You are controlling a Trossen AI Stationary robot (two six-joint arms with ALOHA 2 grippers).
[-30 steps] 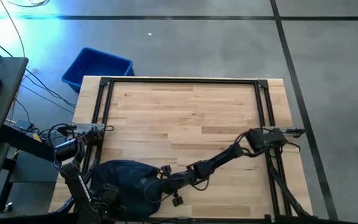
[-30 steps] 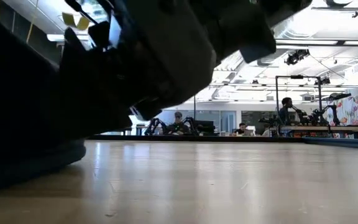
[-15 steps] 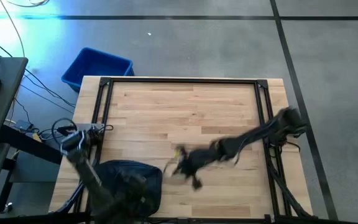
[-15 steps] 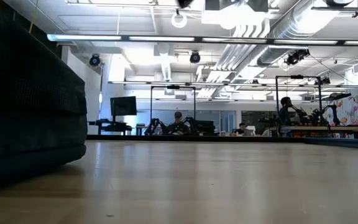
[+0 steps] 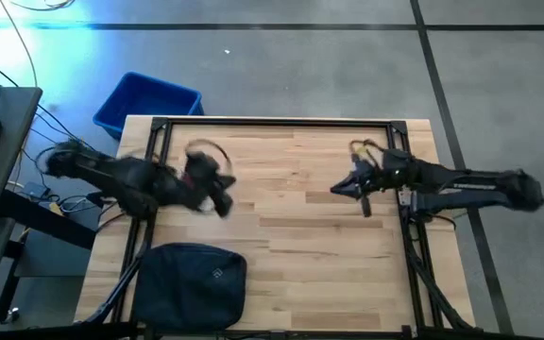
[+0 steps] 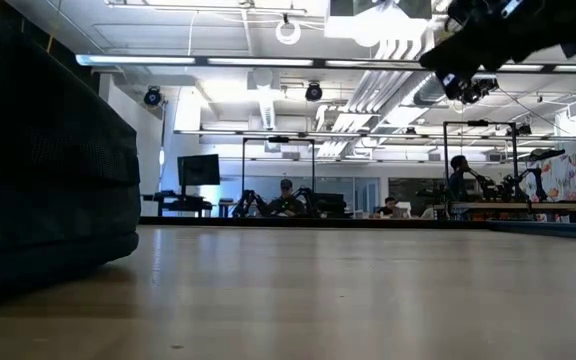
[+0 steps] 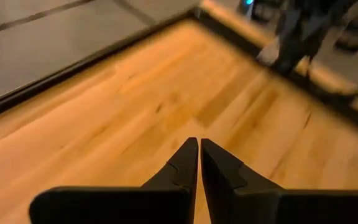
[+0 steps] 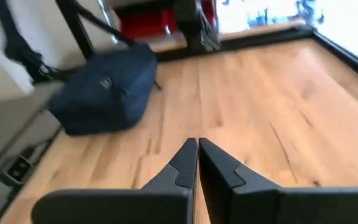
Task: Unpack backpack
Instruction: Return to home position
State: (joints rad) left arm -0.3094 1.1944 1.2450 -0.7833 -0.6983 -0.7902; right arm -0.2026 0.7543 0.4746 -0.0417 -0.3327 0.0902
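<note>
**Both arms lifted clear, backpack left alone at the table's corner**

In the high view you see the dark navy soft fabric backpack [image 5: 192, 288] lying flat at the lower-left corner of the pale butcher-block wooden table [image 5: 291, 179]. It has rounded corners and a small white logo on its upper face. It has not shifted over the last second.

The arms have moved. One second ago the right arm reached across to the backpack and the left arm crouched over it. Half a second ago the right gripper was over mid-table and the left arm still covered the bag. Now neither touches it. The left gripper [image 5: 223, 204] hangs over the upper-left part of the board, well apart from the backpack. The right gripper [image 5: 338, 190] hangs over the upper-right part.

Each wrist view shows two matte dark wedge-shaped fingers pressed tip to tip: the left gripper [image 7: 199, 142] is clenched on nothing, and so is the right gripper [image 8: 197, 142]. Beyond the right gripper, its wrist view shows the backpack [image 8: 104, 90] as a plump, fine-weave cushion resting on the wood.

In the low view the backpack [image 6: 38, 180] fills the left edge, its woven side bulging onto the smooth tabletop.

A bright blue rigid plastic bin [image 5: 146, 102] stands on the grey floor, off the table's upper-left corner.
</note>
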